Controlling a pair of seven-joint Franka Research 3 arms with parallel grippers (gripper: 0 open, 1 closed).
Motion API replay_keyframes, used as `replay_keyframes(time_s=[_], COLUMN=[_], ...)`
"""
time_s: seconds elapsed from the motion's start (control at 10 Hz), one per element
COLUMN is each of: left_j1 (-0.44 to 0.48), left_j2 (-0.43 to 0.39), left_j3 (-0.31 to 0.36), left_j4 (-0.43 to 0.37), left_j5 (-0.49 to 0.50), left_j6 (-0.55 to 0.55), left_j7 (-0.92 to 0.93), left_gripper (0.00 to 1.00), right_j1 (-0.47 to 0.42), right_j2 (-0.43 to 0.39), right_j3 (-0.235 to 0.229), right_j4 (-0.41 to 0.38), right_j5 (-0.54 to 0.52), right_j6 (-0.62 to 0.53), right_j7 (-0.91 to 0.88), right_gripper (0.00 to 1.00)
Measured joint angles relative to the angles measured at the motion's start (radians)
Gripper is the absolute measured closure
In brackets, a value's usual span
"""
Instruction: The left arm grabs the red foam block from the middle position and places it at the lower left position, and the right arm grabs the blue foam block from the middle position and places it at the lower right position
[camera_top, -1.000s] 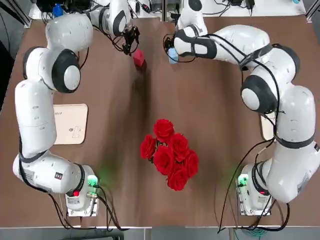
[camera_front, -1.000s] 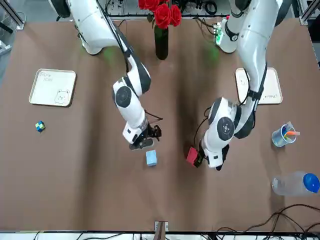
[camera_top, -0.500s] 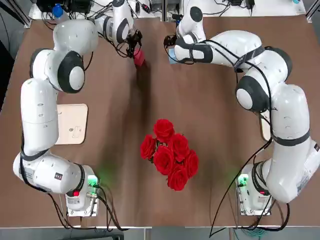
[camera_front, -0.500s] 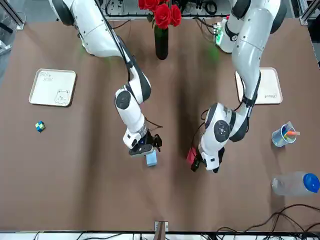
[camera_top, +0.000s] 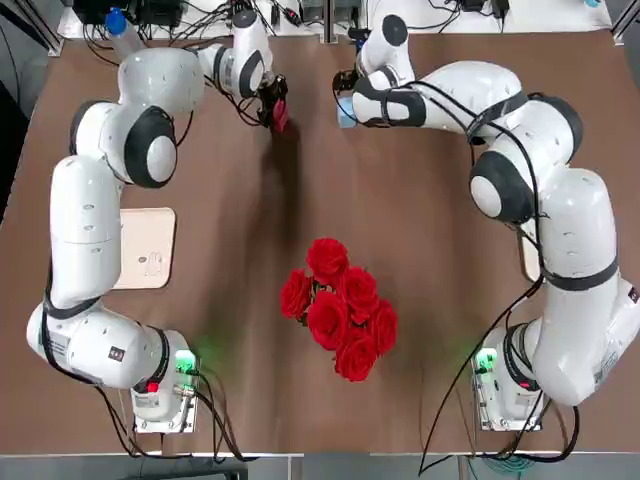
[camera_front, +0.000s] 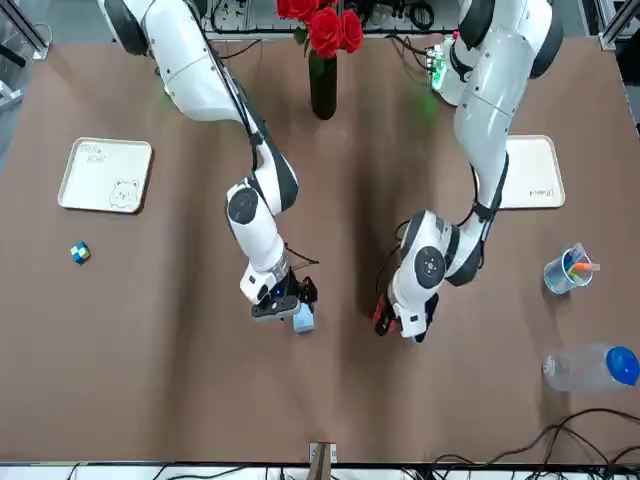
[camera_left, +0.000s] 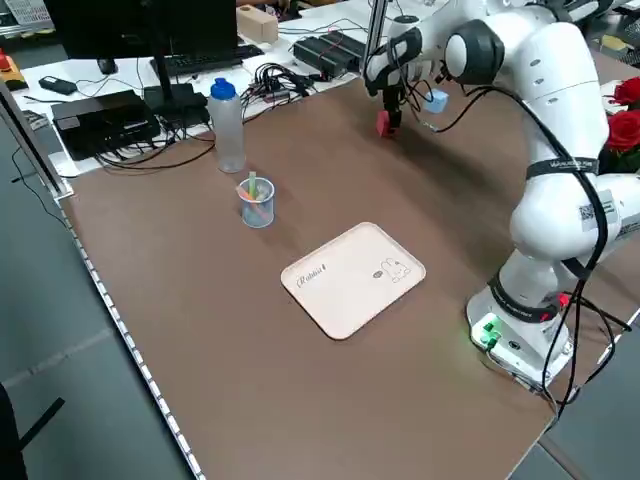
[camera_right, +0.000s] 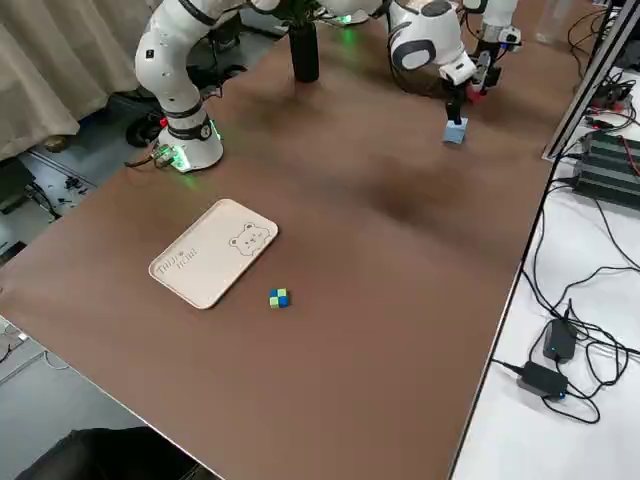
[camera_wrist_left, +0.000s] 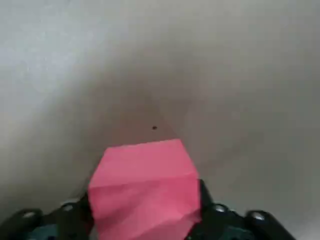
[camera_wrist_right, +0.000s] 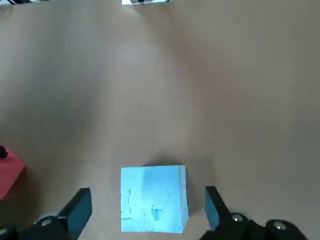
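Pickup step | left gripper (camera_front: 385, 322) clamped on red foam block (camera_wrist_left: 145, 192), beyond the roses (camera_top: 338, 305) | right gripper (camera_wrist_right: 148, 207) open, still above blue foam block (camera_wrist_right: 154, 199) | next: right lowers, then closes.

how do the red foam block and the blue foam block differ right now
The red foam block is pinched tight between the left pincer's fingers and looks creased; the blue foam block sits square on the table, with the right pincer's fingers open above it. They differ in colour too. Both are small foam cubes near the table's far edge.
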Motion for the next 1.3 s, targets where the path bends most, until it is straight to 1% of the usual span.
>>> replay_keyframes(time_s=[0.1,0.2,0.3,0.5,0.6,0.7,0.8,1.1,1.2,1.3], left_j1=[0.005,0.011,0.018,0.052,0.084,0.116,0.158,0.35,0.408,0.446], left_j2=[-0.006,-0.026,-0.063,-0.172,-0.238,-0.303,-0.37,-0.554,-0.608,-0.652], left_j3=[0.001,0.001,0.001,0.0,-0.001,-0.001,0.0,0.002,0.003,0.004], left_j4=[0.012,0.024,0.03,0.025,-0.008,-0.073,-0.162,-0.418,-0.495,-0.567], left_j5=[0.0,0.0,0.0,0.0,0.0,0.0,0.0,0.004,0.008,0.026], left_j6=[-0.034,-0.092,-0.17,-0.355,-0.412,-0.43,-0.433,-0.433,-0.433,-0.433], left_j7=[0.0,0.002,0.013,0.097,0.156,0.22,0.3,0.594,0.671,0.712], left_gripper=[0.36,0.36,0.36,0.36,0.36,0.36,0.36,0.36,0.36,0.36], right_j1=[0.003,0.008,0.012,0.014,0.014,0.014,0.014,0.014,0.013,0.012], right_j2=[0.018,0.033,0.043,0.057,0.063,0.07,0.079,0.088,0.089,0.089], right_j3=[0.001,0.001,0.001,0.002,0.002,0.002,0.002,-0.001,-0.002,-0.003], right_j4=[0.002,0.005,0.01,0.027,0.032,0.039,0.047,0.055,0.056,0.056], right_j5=[-0.001,-0.002,-0.002,-0.002,-0.002,-0.002,-0.002,-0.002,-0.002,-0.002], right_j6=[0.001,0.005,0.009,0.009,0.009,0.009,0.009,0.009,0.009,0.009], right_j7=[0.0,0.0,0.0,0.0,0.0,0.0,0.0,0.0,0.0,0.0], right_gripper=[0.0,0.0,0.0,0.0,0.0,0.0,0.0,0.01,0.07,0.12])
